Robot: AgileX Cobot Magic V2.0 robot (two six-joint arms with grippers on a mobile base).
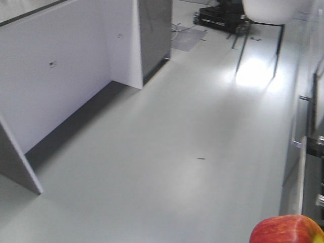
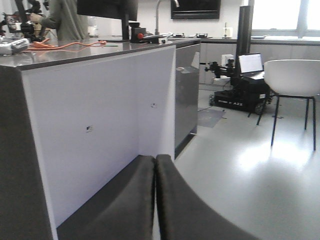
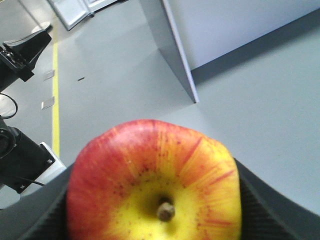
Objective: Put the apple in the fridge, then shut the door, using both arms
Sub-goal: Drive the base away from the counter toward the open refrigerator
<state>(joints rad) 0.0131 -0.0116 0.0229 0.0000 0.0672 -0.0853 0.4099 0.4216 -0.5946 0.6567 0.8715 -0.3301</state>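
Note:
The red apple with yellow streaks [image 3: 155, 185] fills the lower part of the right wrist view, stem end towards the camera. My right gripper [image 3: 155, 205] is shut on it, with black ridged fingers [image 3: 257, 210] pressed against both sides. The apple's top also shows at the bottom right of the front view [image 1: 286, 230], held above the grey floor. My left gripper [image 2: 155, 167] is shut and empty, its two black fingers pressed together, pointing at a white counter panel. The fridge and its door are not clearly in view.
A white counter island [image 1: 61, 76] with a dark grey end panel [image 1: 154, 30] stands at the left. A white chair [image 1: 268, 10] and black equipment [image 1: 220, 17] are at the far end. Cabinets with handles [image 1: 304, 147] line the right. A yellow floor line [image 3: 55, 100] runs beside black robot parts [image 3: 22, 45].

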